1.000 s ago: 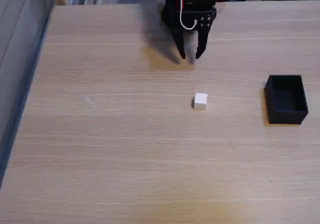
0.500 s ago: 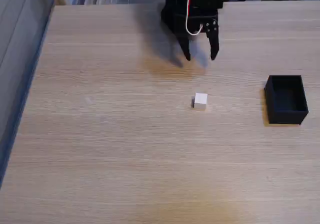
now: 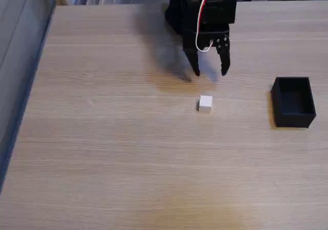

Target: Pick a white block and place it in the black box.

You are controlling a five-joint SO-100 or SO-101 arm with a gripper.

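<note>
Claw (image 3: 210, 75) agape, empty, above white block (image 3: 205, 103).

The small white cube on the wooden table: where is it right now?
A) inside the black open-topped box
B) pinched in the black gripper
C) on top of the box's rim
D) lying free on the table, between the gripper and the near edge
D: the small white cube sits alone on the wooden table, just below the open black gripper and well left of the black open-topped box.
</note>
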